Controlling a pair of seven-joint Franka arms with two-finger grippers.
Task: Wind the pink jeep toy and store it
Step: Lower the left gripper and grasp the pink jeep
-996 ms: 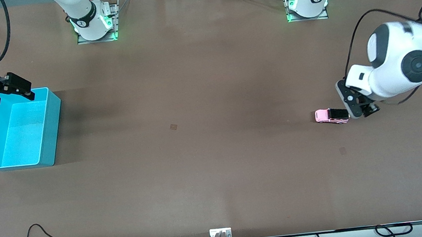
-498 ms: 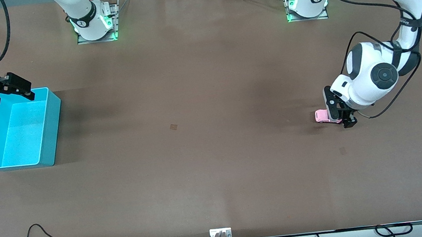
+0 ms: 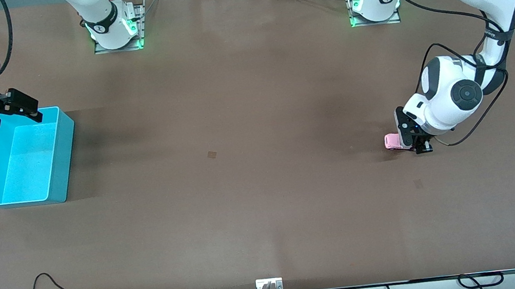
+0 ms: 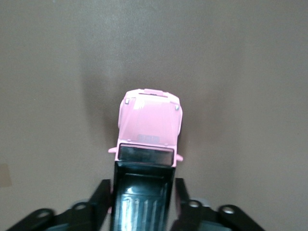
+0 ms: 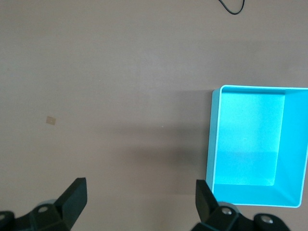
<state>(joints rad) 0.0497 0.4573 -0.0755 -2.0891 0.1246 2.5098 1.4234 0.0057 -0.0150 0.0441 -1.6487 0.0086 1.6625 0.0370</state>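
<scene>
My left gripper [image 3: 413, 139] is down on the table [image 3: 254, 115] at the left arm's end, its fingers [image 4: 105, 192] clenched on the sides of the pink jeep toy [image 3: 391, 141]. They grip the black ribbed rear part, and the smooth, glossy pink hood [image 4: 150, 127] sticks out in front of them. The jeep's wheels are on the table. Nothing stands close around it: bare matte brown surface, and a small square mark [image 3: 211, 154] well apart toward the middle.

My right gripper [image 3: 13, 116] waits with its fingers spread wide over the rim of the turquoise bin [image 3: 60, 159], a smooth rectangular plastic box at the right arm's end.

A second ago my left gripper stood released just beside the jeep's rear, with the whole car showing. It has since come down over the black roof, so from the front camera only the pink nose peeks out. The bin and my right gripper have not moved.
</scene>
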